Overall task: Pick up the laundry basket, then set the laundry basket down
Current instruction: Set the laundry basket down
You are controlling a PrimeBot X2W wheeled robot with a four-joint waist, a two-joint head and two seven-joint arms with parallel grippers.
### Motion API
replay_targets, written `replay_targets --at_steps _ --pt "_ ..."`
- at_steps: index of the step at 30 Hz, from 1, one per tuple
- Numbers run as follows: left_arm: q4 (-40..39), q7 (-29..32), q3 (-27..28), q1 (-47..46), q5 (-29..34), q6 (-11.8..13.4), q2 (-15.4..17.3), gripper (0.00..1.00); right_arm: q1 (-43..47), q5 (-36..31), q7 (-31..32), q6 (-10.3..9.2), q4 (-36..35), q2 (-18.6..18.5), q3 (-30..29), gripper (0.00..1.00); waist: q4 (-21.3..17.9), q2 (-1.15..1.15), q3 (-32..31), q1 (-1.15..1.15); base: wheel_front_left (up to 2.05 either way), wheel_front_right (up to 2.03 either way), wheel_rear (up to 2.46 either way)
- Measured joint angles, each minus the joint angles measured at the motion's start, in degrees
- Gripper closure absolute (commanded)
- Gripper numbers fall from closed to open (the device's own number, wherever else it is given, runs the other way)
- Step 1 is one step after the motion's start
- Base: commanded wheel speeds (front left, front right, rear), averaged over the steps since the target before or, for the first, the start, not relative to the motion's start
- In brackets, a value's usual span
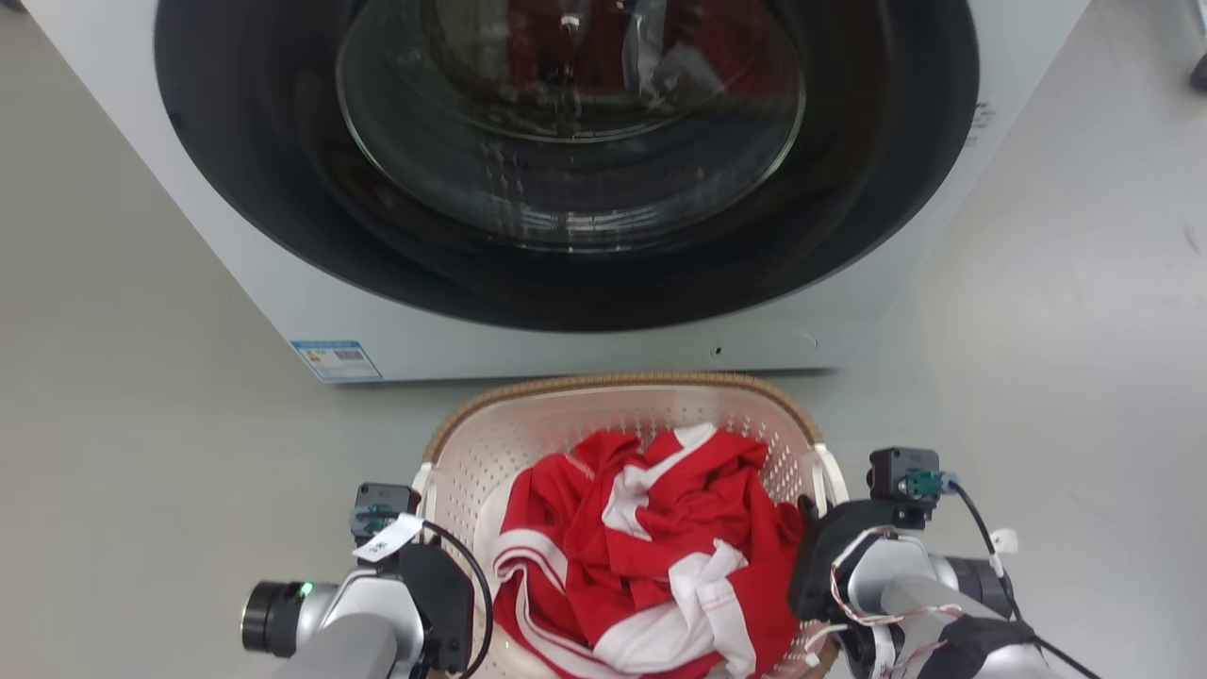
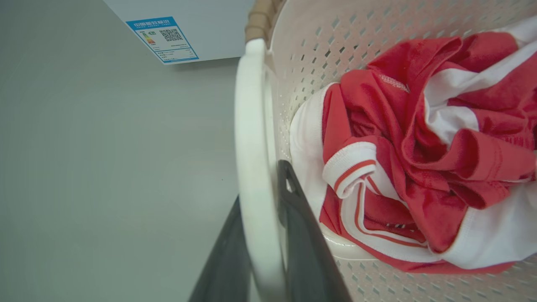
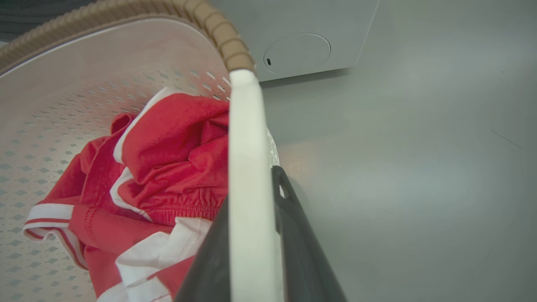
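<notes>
The laundry basket (image 1: 613,385) is cream and perforated with a brown woven-look rim, and it sits low in the head view just in front of the washing machine. Red and white clothes (image 1: 651,556) fill it. My left gripper (image 2: 260,184) is shut on the basket's white left handle (image 2: 251,126), one dark finger on each side of the bar. My right gripper (image 3: 251,184) is shut the same way on the white right handle (image 3: 245,138). In the head view both wrists flank the basket, and the fingertips are hidden under them. Whether the basket rests on the floor I cannot tell.
A white washing machine (image 1: 311,302) with a round dark glass door (image 1: 566,141), shut, stands close behind the basket. It carries a blue label (image 1: 337,359) at its lower left corner. Bare grey floor (image 1: 123,424) stretches to either side.
</notes>
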Motion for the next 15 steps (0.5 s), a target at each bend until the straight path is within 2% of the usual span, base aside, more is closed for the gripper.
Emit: replay_targets --at_steps 15 --pt "-0.08 -1.04 -0.26 -7.74 1.87 0.08 -0.26 1.00 -9.33 -0.80 -2.27 0.11 3.96 0.13 0.30 1.00 0.49 0.00 13.31 0.00 0.00 0.00 0.00"
